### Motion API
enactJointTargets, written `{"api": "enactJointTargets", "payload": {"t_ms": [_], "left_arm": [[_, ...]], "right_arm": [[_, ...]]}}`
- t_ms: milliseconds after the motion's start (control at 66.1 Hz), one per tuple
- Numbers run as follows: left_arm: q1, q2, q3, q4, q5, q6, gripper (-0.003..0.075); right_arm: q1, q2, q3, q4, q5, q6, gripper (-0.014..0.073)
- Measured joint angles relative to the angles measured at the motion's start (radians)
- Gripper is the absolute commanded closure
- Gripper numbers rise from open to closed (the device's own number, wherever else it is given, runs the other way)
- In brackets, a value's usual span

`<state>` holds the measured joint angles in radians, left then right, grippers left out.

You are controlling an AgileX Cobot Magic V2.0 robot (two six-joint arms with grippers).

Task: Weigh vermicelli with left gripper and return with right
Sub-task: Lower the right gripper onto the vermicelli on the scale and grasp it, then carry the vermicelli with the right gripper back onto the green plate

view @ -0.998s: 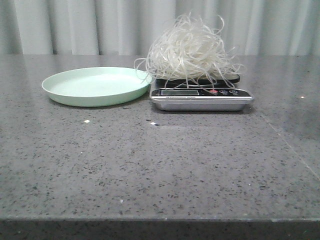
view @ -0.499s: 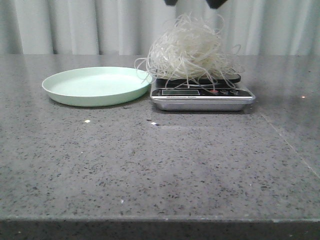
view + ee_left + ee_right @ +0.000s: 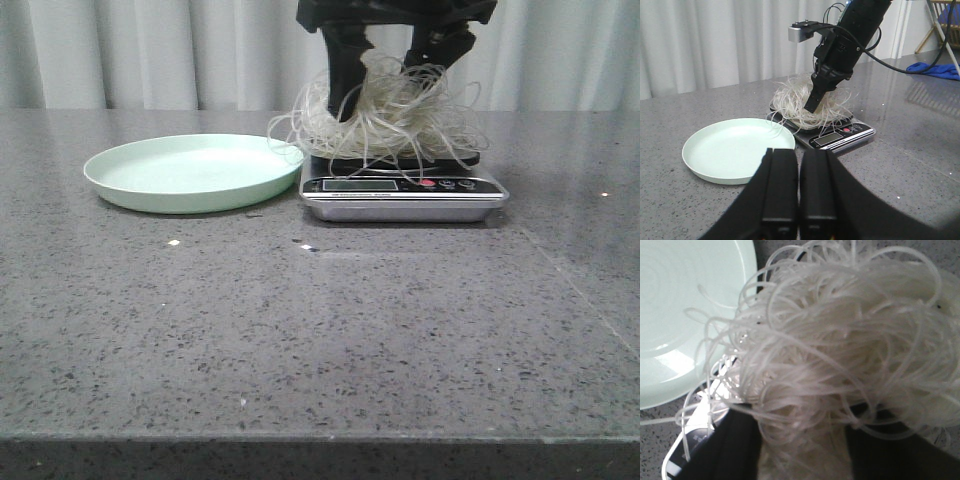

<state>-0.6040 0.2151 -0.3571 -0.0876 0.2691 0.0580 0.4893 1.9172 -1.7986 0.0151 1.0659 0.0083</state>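
Vermicelli (image 3: 385, 115) is sitting on the scale (image 3: 404, 192), just beside the pale green plate (image 3: 190, 172), which is lying with nothing on it. One second ago no arm was showing over the table; half a second ago only two black tips were entering at the top; now the right gripper (image 3: 392, 75) is standing down inside the tangle, one finger on each side of its middle. I am judging that the weighing part is finished and the return to the plate is beginning. The jaws are standing spread, with strands between them, and not yet pinching. The right arm is reaching from above, nearly vertical over the scale, its cable trailing behind. The left gripper (image 3: 796, 187) is waiting low and well apart from the scale, its fingers pressed together and holding nothing.
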Motion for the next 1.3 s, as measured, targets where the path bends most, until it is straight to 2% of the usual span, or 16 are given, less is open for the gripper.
{"api": "enactJointTargets", "payload": {"t_ms": [76, 242, 348, 514, 741, 832, 907, 922, 938, 953, 1028, 1059, 1301], "left_arm": [[0.0, 0.0, 0.0, 0.0, 0.0, 0.0, 0.0593], [0.0, 0.0, 0.0, 0.0, 0.0, 0.0, 0.0593], [0.0, 0.0, 0.0, 0.0, 0.0, 0.0, 0.0593], [0.0, 0.0, 0.0, 0.0, 0.0, 0.0, 0.0593], [0.0, 0.0, 0.0, 0.0, 0.0, 0.0, 0.0593], [0.0, 0.0, 0.0, 0.0, 0.0, 0.0, 0.0593], [0.0, 0.0, 0.0, 0.0, 0.0, 0.0, 0.0593], [0.0, 0.0, 0.0, 0.0, 0.0, 0.0, 0.0593], [0.0, 0.0, 0.0, 0.0, 0.0, 0.0, 0.0593], [0.0, 0.0, 0.0, 0.0, 0.0, 0.0, 0.0593], [0.0, 0.0, 0.0, 0.0, 0.0, 0.0, 0.0593], [0.0, 0.0, 0.0, 0.0, 0.0, 0.0, 0.0593], [0.0, 0.0, 0.0, 0.0, 0.0, 0.0, 0.0593]], "right_arm": [[0.0, 0.01, -0.013, 0.007, 0.008, 0.0, 0.0417], [0.002, 0.024, -0.077, 0.021, 0.054, 0.0, 0.0417], [0.017, 0.027, -0.153, 0.038, 0.079, 0.0, 0.0447], [0.075, 0.027, -0.297, 0.105, 0.066, 0.0, 0.0452], [0.149, 0.093, -0.338, 0.188, 0.0, 0.0, 0.0445], [0.157, 0.151, -0.338, 0.208, -0.015, 0.0, 0.0365], [0.157, 0.201, -0.338, 0.212, -0.017, 0.0, 0.022], [0.157, 0.21, -0.338, 0.212, -0.017, 0.0, 0.016], [0.157, 0.215, -0.338, 0.214, -0.017, 0.0, 0.016], [0.157, 0.219, -0.338, 0.214, -0.017, 0.0, 0.0104], [0.157, 0.227, -0.338, 0.216, -0.019, 0.0, -0.0008], [0.157, 0.227, -0.341, 0.219, -0.019, 0.0, -0.0027], [0.145, 0.111, -0.346, 0.212, -0.013, 0.0, -0.0005]]}}
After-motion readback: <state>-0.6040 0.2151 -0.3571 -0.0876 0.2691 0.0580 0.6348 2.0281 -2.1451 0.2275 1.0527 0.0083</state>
